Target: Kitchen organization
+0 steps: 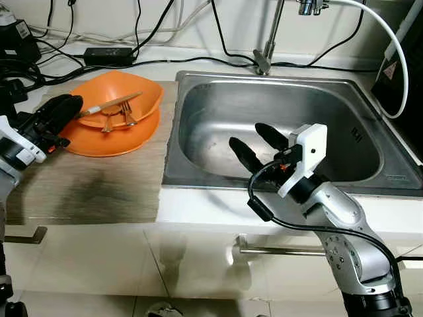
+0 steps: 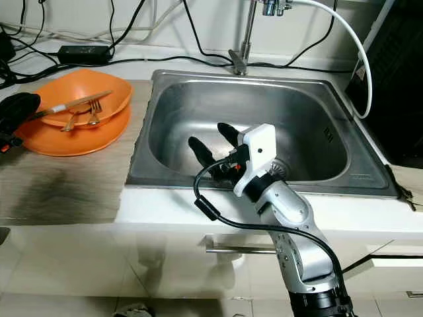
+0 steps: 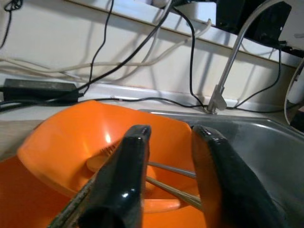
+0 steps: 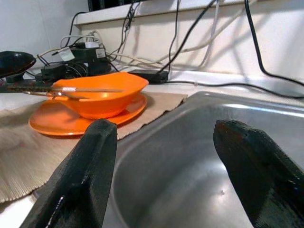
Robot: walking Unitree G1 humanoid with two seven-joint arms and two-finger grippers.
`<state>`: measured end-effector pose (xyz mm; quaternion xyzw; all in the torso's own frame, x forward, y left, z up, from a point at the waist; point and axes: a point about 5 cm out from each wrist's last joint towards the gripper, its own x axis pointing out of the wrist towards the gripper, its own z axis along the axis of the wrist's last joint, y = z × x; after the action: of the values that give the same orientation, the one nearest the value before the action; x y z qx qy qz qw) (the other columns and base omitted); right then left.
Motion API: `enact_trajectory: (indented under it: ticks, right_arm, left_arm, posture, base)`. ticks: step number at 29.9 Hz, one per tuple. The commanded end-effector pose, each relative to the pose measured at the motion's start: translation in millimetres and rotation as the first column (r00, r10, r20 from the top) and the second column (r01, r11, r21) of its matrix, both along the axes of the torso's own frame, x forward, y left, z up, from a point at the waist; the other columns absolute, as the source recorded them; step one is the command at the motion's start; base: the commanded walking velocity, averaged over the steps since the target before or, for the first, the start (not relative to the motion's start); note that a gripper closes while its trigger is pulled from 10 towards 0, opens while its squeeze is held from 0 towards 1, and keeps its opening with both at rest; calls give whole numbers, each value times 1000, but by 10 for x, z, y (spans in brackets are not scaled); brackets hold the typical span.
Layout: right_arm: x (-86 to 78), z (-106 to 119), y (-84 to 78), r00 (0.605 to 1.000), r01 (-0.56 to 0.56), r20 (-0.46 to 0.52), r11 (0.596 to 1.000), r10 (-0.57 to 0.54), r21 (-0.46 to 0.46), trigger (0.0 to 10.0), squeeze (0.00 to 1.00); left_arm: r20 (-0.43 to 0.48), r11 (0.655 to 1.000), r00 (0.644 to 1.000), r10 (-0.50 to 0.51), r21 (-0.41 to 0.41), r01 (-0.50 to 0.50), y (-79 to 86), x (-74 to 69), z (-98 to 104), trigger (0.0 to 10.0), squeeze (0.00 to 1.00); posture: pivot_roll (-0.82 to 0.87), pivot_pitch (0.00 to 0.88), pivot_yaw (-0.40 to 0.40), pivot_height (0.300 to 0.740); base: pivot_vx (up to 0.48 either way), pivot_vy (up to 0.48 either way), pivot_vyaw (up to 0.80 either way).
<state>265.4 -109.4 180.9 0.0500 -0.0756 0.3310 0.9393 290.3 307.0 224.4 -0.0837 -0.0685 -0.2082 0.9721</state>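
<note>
A fork, a spoon (image 1: 117, 117) and a long-handled utensil (image 1: 109, 104) lie in the orange bowl (image 1: 142, 92), which sits on an orange plate (image 1: 99, 144) on the table beside the sink (image 1: 198, 92). My left tool (image 3: 168, 137) is narrowly parted over the handles; my right tool (image 1: 258, 145) gapes wide above the sink. I'd judge the cutlery light, stiff and slippery, so I'd pinch mid-handle.

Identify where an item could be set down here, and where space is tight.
Free: the wooden mat in front of the orange plate, and the sink basin beyond the right gripper. Crowded: the orange bowl holding a fork and a spoon, with the left gripper alongside.
</note>
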Motion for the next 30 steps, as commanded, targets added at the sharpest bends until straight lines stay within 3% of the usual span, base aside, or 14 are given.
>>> enact_trajectory:
  ticks: [1, 18, 28, 29, 30]
  right_arm:
    - [-16, 23, -1, 1000, 6, 1, 1000, -6, 8, 10000, 0]
    - [-57, 10, 23, 1000, 9, -8, 1000, -9, 22, 10000, 0]
    - [-24, 18, 13, 1000, -18, -4, 1000, 18, -2, 10000, 0]
    - [-19, 21, 8, 1000, -19, -2, 1000, 19, -3, 10000, 0]
    - [-14, 27, 6, 1000, -22, 0, 1000, 22, -5, 10000, 0]
  left_arm:
    - [11, 1000, 1000, -24, 16, 24, -25, -14, 53, 10000, 1000]
    - [-31, 998, 999, -39, -50, 37, -15, -95, -126, 10000, 1000]
    - [-4, 999, 1000, 30, -35, -30, 6, -125, -200, 10000, 1000]
    - [-2, 999, 999, 40, -35, -40, 13, -129, -209, 10000, 929]
    - [2, 998, 999, 54, -37, -54, 25, -133, -217, 10000, 51]
  posture:
    - [123, 91, 17, 740]
    - [115, 86, 14, 740]
    - [104, 61, -21, 740]
    - [102, 54, -29, 740]
    - [101, 51, -32, 740]
  base:
    - [0, 0, 0]
    - [0, 0, 0]
    - [0, 0, 0]
    - [0, 0, 0]
    - [0, 0, 0]
